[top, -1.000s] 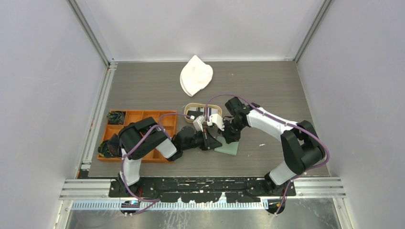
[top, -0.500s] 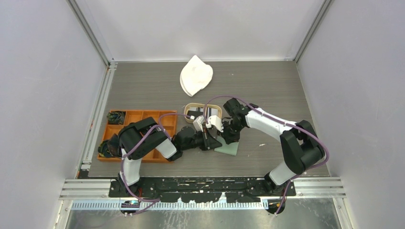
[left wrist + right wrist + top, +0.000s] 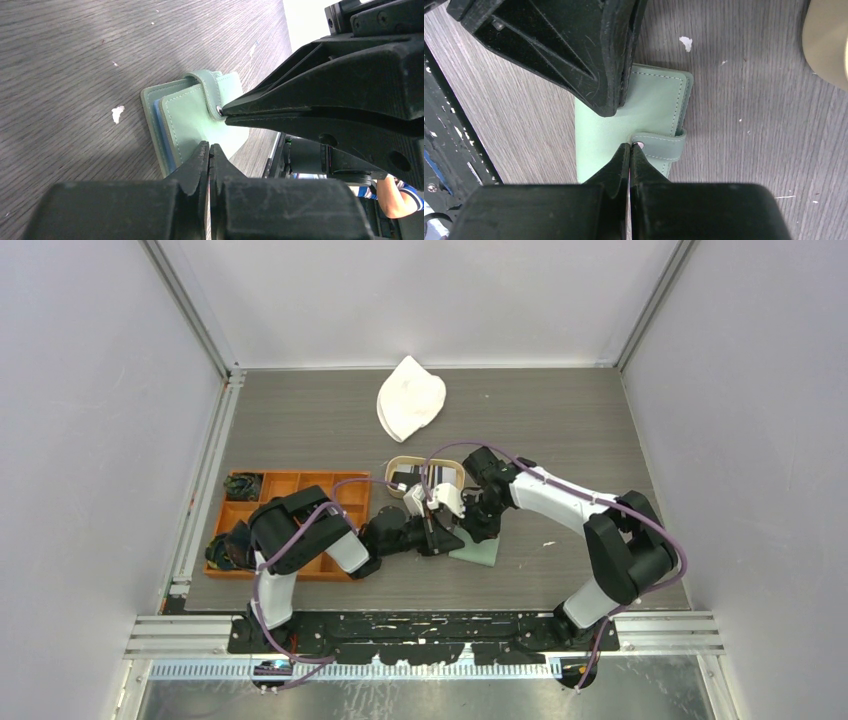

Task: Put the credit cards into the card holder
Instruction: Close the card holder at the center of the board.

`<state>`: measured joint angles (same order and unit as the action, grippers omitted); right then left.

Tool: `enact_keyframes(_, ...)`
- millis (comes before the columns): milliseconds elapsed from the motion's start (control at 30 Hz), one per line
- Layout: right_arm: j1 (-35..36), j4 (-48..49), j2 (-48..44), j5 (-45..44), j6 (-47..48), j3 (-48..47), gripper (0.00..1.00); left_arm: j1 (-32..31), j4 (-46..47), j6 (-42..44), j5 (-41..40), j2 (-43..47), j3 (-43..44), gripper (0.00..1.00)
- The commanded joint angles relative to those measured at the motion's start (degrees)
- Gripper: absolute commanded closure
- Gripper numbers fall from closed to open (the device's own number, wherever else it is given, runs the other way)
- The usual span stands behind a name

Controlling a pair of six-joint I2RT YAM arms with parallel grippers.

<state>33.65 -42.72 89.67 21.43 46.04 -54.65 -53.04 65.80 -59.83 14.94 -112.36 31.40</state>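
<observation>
Clenched tight, the right gripper (image 3: 630,146) has its tips closed to a point right at the metal stud of the snap tab (image 3: 659,142). It looks to be prodding the tab rather than holding it, though from these angles I cannot rule out a sliver of the tab nipped between the tips. The left gripper (image 3: 210,146) is shut as well, with nothing in it, and its closed tips bear down on the middle of the cover. The card holder (image 3: 478,552) lies flat and folded on the table (image 3: 560,430), between the two arms, with its tab wrapped round the free edge. The credit cards (image 3: 425,476) sit apart from it in the oval wooden tray (image 3: 389,472), just behind the grippers. I would judge the holder light and soft, apt to skate across the wood grain if pushed from one side only, so pinning the cover while working the tab makes sense. The tab's loose end beside the stud is the natural place to take hold. The cards, by contrast, look thin, stiff and slick, and best taken by an edge.
</observation>
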Motion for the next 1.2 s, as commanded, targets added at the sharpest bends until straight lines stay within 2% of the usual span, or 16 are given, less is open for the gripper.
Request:
enact_keyframes(0,1.0,1.7,3.7,-3.0,-2.3,0.6,0.99,-0.2,3.2,0.2,0.0,-0.9,-0.5,1.00)
enact_keyframes(900,3.1,1.6,7.9,-4.8,-8.0,-2.3,0.99,-0.2,7.1,0.6,-0.5,1.0,-2.4,0.99)
enact_keyframes(1033,0.1,-0.4,2.8,0.5,-8.5,-4.0,0.74,-0.1,4.9,2.6,-1.6,5.0,-4.1,0.91)
enact_keyframes(1167,-4.6,-3.1,-4.3,5.8,-7.7,-5.0,0.55,-0.1,-4.7,6.7,-3.1,13.1,-4.9,0.79)
